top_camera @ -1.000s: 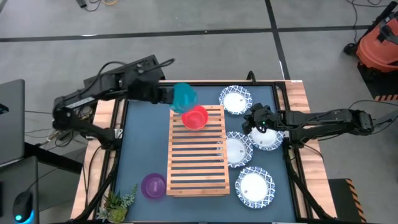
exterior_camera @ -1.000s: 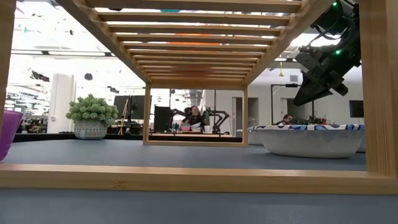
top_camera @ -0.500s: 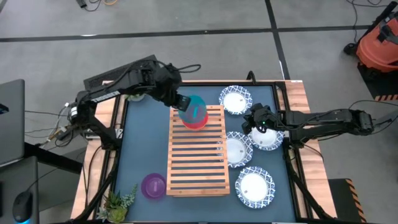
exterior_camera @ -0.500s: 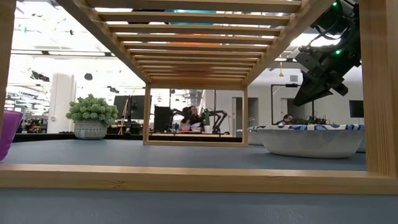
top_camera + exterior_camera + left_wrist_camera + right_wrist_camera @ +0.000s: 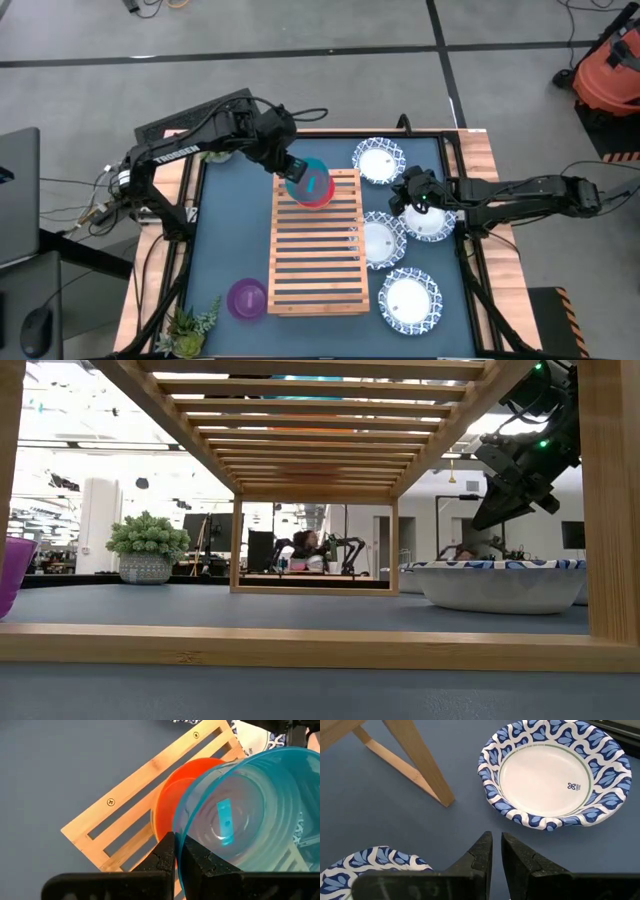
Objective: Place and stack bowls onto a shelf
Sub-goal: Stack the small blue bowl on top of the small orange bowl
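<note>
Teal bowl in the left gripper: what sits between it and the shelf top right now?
The red bowl. In the left wrist view the teal bowl, pinched by its rim in the left gripper, hangs over the red bowl, which rests on the shelf slats.

The rack [image 5: 317, 242] lies mid-table. At its far end 1 bowl [image 5: 312, 180] sits over another bowl [image 5: 322, 198]. 4 dishes lie along its right side, the nearest one [image 5: 408, 299] by its front corner. A small bowl [image 5: 246, 298] and a plant [image 5: 188, 322] sit front-left.

left claw [image 5: 291, 170] swung in, teal bowl [image 5: 309, 179] now over red bowl [image 5: 322, 195]
</note>
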Motion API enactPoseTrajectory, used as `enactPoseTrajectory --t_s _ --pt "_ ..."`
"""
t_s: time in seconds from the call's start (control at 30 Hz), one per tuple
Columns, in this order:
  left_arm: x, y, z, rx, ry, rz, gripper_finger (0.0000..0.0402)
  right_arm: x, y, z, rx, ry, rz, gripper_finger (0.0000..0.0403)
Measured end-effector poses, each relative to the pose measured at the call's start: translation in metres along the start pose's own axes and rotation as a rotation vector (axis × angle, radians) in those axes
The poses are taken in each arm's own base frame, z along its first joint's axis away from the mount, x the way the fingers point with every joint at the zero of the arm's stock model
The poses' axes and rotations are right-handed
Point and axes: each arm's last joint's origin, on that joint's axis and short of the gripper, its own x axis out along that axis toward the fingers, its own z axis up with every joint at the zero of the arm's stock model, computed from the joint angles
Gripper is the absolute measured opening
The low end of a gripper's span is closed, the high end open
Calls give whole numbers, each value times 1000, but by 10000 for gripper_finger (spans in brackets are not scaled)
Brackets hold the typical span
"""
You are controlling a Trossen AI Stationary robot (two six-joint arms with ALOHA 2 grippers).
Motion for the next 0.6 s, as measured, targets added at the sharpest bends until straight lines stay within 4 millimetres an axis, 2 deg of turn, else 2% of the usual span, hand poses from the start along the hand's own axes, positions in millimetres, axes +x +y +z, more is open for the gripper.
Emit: enactPoseTrajectory --t_s 0.33,0.6 --pt "0 -2 3 43 -48 1 6 0 0 0 0 0 0 68" --pt "0 -3 5 73 -69 -13 64 0 0 0 0 0 0 68"
